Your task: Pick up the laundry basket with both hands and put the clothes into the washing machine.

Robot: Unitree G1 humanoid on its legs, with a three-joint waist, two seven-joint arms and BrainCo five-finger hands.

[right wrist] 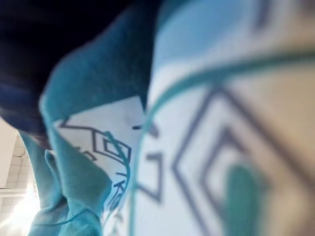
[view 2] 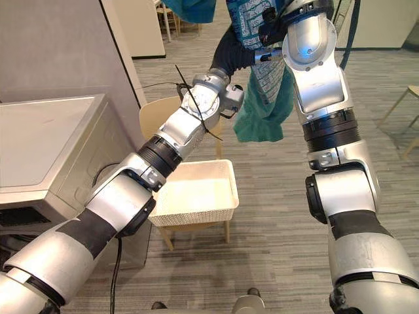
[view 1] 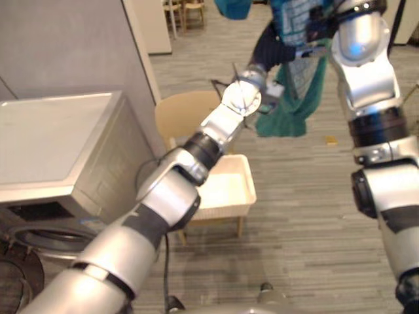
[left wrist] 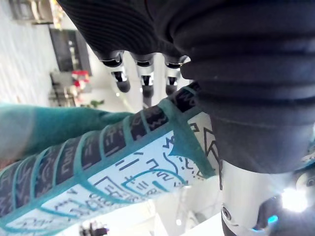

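The teal garment (view 2: 262,121) hides most of the right hand (view 2: 270,29).

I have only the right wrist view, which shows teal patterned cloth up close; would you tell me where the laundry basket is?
Observer: The white laundry basket stands on a light wooden chair, low in front of the robot and below both raised arms.
Operator: Thank you. Are any clothes in it?
Observer: None that I can see. The teal patterned garment hangs high above the floor, up by the left hand and the right hand.
Operator: And where is the washing machine?
Observer: The washing machine stands close beside the chair, on the robot's left.
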